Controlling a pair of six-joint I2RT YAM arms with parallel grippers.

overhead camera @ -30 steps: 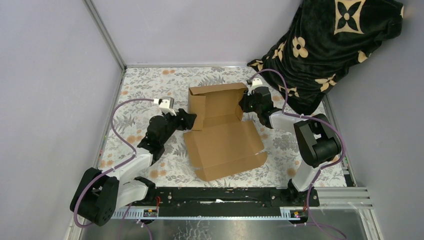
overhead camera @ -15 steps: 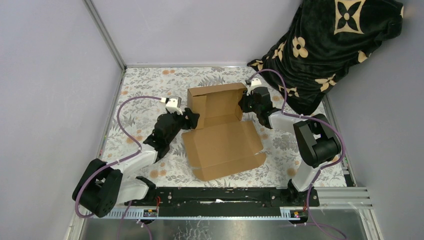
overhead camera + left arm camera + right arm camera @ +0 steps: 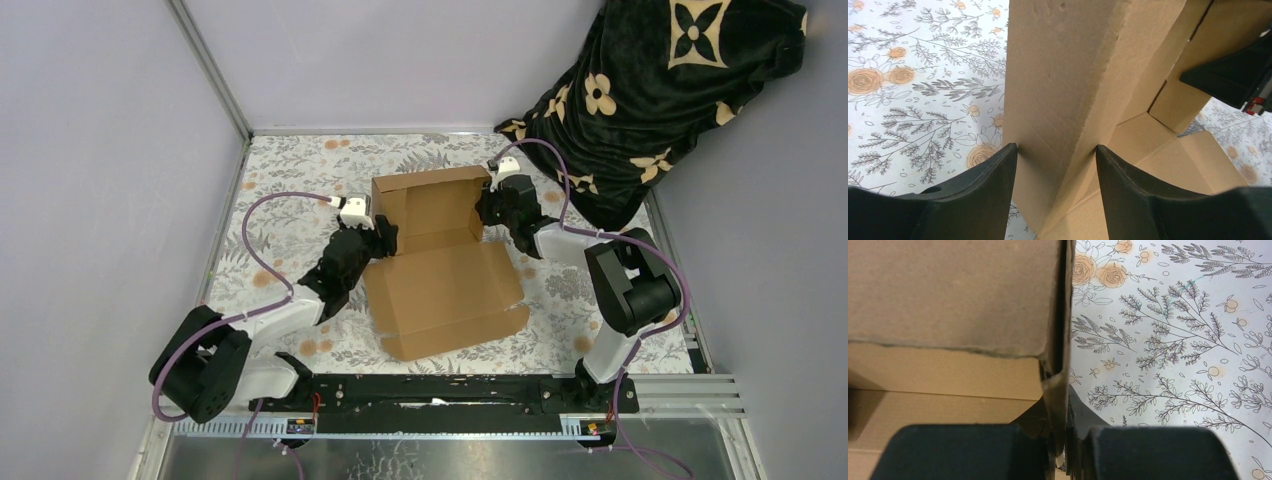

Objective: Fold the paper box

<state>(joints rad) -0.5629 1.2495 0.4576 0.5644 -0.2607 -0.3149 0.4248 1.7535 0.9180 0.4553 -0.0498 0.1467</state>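
The paper box (image 3: 445, 290) is brown corrugated cardboard in the middle of the table, its far half standing up as walls and its near panel lying flat. My left gripper (image 3: 383, 237) is at the box's left wall. In the left wrist view the left gripper (image 3: 1056, 150) is open and straddles the paper box's (image 3: 1058, 75) doubled wall, with one fingertip (image 3: 1010, 155) on the outer face and the other against the inner flap. My right gripper (image 3: 487, 212) is at the right wall. In the right wrist view the right gripper (image 3: 1067, 432) is shut on the thin upright wall of the paper box (image 3: 948, 290).
A black blanket with cream flowers (image 3: 660, 90) is heaped at the back right, close behind the right arm. A floral cloth (image 3: 290, 180) covers the table between grey side walls. A black rail (image 3: 450, 390) runs along the near edge.
My left arm has swung right and forward, so its jaws now straddle the box's left wall, and they have narrowed a little. The box has shifted slightly left. The right gripper keeps its hold.
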